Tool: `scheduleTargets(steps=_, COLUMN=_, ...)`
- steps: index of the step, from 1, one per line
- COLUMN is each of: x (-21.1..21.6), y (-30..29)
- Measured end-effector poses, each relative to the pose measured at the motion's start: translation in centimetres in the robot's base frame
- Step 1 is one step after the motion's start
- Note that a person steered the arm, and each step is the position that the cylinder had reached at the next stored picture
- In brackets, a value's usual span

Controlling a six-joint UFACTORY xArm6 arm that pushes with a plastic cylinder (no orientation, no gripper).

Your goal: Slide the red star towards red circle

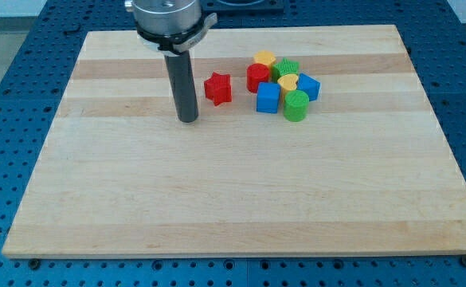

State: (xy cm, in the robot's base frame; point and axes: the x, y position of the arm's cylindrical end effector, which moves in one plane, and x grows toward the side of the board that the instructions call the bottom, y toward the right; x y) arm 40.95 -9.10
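Observation:
The red star [217, 88] lies on the wooden board, left of a cluster of blocks. The red circle [256, 77] is at the left edge of that cluster, a short gap to the right of the star. My tip [188, 119] rests on the board to the left of the star and slightly below it, not touching it.
The cluster right of the star holds a yellow block [264, 59], a green star-like block [287, 68], a yellow heart [287, 83], a blue cube [268, 98], another blue block [308, 86] and a green cylinder [295, 105]. The wooden board [233, 199] lies on a blue perforated table.

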Motion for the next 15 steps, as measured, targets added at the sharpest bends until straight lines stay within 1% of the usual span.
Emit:
scheduleTargets(steps=1, x=-0.5, y=-0.2)
scheduleTargets(steps=3, x=-2.7, y=-0.2)
scheduleTargets(steps=7, x=-6.0, y=1.1)
scheduleTargets(steps=9, x=-5.2, y=1.4)
scheduleTargets(steps=12, x=-5.2, y=4.0)
scheduleTargets(steps=13, x=-4.1, y=3.0)
scheduleTargets(steps=14, x=-2.0, y=2.4)
scheduleTargets(steps=15, x=-1.3, y=3.2)
